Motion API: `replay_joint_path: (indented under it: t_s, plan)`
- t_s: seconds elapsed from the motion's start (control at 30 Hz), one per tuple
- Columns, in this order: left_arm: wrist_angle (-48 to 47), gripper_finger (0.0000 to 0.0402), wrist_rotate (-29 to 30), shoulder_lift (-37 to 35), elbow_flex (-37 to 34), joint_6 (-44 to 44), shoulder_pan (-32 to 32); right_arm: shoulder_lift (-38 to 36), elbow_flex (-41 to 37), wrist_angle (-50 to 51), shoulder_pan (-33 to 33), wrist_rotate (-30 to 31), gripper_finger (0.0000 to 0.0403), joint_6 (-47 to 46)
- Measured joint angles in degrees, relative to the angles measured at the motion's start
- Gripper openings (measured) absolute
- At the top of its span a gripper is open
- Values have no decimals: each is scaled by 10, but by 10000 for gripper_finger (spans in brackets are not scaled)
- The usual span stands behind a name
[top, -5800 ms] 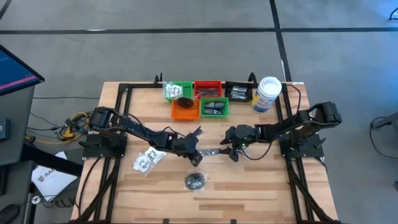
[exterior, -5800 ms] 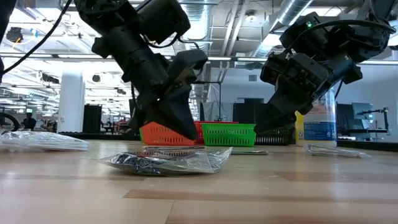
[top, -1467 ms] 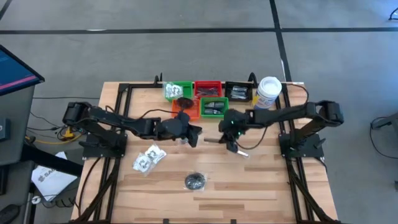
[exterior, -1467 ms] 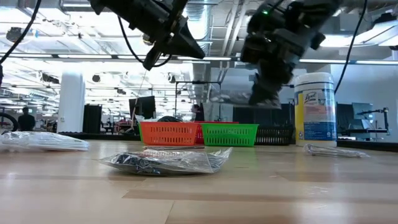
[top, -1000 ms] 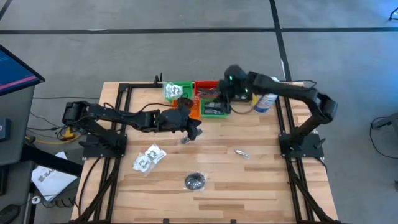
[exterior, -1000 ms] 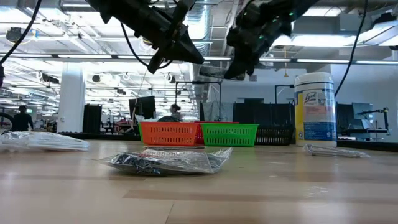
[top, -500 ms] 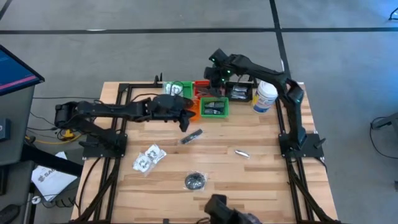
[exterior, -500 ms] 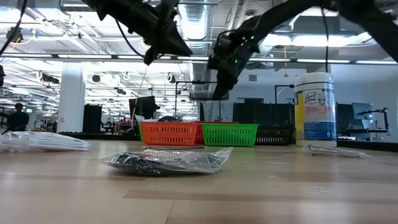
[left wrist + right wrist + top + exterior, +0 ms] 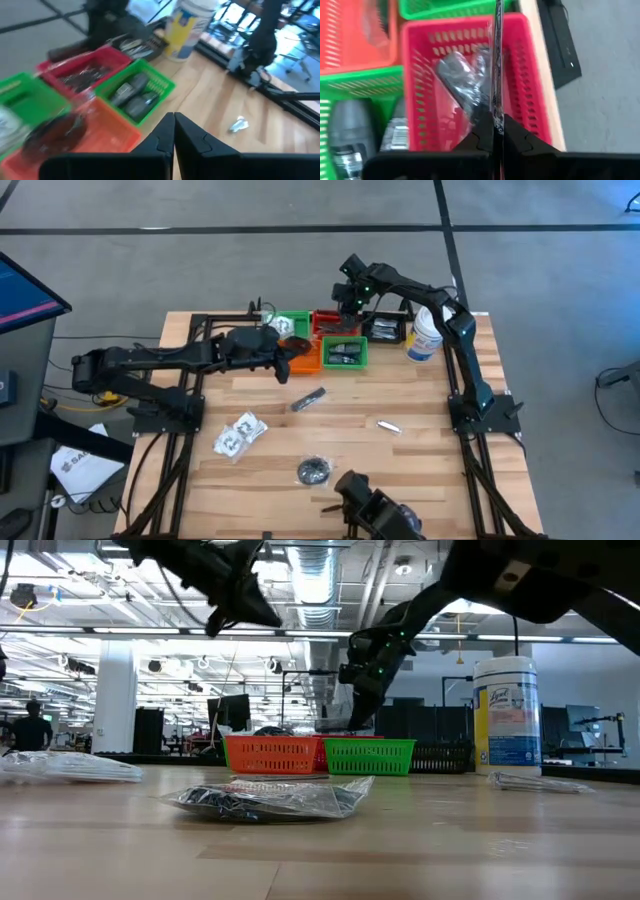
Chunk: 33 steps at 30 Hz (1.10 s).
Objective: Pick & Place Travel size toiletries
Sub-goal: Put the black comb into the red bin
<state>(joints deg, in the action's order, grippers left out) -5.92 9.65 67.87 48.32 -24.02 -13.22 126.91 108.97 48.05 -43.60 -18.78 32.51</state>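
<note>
Right gripper clamped on thin clear plastic sachet, held over red slotted plastic tray near table's far edge. Left gripper shut, empty. Four packets counted on tabletop.

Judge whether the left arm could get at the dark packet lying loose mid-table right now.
Probably yes. The dark packet lies alone on bare wood, just in front of the left gripper, which is shut and empty beside the orange tray; nothing stands between them.

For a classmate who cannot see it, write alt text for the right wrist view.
The right pincer, shut on a thin clear packet seen edge-on, hangs over a red tray holding dark packets. Beside it sit an orange tray and a green tray with dark grey ovals.
</note>
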Motion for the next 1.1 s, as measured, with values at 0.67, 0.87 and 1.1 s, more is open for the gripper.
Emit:
replay_joint_path:
  t_s: [0.67,0.87,1.1]
  plan:
    - [8,1,-11,-29,-45,-19,-32,0,-5,-16,8,18,8,-21]
    - [8,1,-11,-29,-45,-18,-32,9,-4,-26,13,25,6,-27]
    - [8,1,-26,-28,-45,-19,-32,24,-5,-22,17,43,9,-29]
